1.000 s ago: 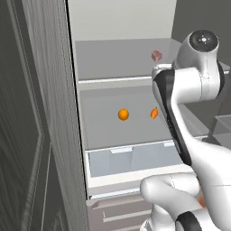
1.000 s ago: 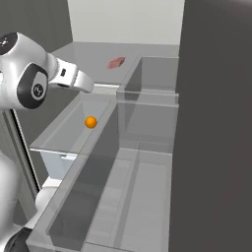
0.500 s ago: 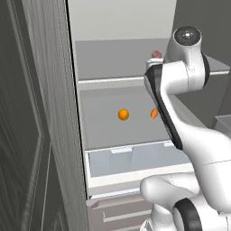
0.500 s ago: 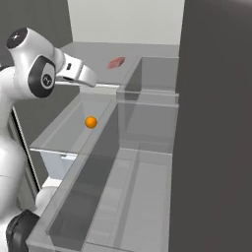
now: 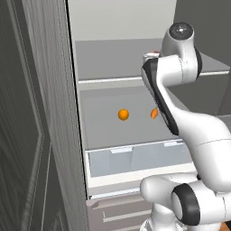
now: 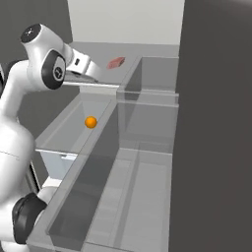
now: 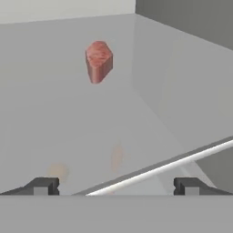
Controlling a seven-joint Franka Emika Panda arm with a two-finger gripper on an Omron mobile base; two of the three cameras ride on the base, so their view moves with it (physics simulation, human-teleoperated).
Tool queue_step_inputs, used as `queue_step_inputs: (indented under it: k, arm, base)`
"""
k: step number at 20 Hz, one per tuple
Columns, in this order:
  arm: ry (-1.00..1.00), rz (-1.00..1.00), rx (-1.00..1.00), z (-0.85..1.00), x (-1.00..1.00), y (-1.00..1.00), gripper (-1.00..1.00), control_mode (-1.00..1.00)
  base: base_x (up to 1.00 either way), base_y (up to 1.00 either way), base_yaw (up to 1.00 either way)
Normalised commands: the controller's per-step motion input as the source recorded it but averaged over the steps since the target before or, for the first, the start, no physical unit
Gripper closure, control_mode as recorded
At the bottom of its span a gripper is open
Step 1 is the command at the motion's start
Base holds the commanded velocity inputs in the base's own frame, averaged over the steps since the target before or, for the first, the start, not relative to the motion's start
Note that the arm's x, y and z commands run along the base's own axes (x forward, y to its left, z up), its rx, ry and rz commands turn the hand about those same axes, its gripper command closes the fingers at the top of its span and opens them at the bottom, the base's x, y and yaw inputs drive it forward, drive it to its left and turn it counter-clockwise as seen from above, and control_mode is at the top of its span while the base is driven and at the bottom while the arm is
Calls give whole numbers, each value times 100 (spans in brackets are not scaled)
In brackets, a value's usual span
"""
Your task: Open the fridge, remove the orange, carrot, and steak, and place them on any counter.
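Gripper (image 7: 116, 186) fingers stand wide apart w/ nothing between them, hovering over the front lip of the fridge (image 6: 147, 74) upper shelf. The steak (image 7: 98, 61) lies flat on that shelf, straight ahead and deeper in, a touch left of centre, well apart from the tips, long axis running roughly along the approach. Orange (image 6: 90, 122) and carrot (image 5: 154, 113) sit on the shelf below.

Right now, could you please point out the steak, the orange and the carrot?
steak (image 7: 98, 61), hand view, middle of its top face.
orange (image 5: 123, 114), left base view, centre of the ball.
carrot (image 5: 154, 113), left base view, visible end beside the arm.
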Motion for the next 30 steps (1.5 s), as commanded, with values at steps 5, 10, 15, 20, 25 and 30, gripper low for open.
queue_step_inputs:
  k: [5,10,15,20,25,30]
  arm:
    - [0,0,3,0,50,-7,-100,-100]
    - [0,0,2,0,49,-11,-100,-100]
    - [1,0,0,0,48,-11,-100,-100]
    - [2,0,2,0,47,-18,-100,-100]
    - [3,0,3,0,50,-8,-100,-100]
    - [1,0,2,0,41,0,-100,-100]
  base:
    - [0,0,0]
    - [0,0,0]
    - [0,0,0]
    - [0,0,0]
    - [0,0,0]
    - [0,0,0]
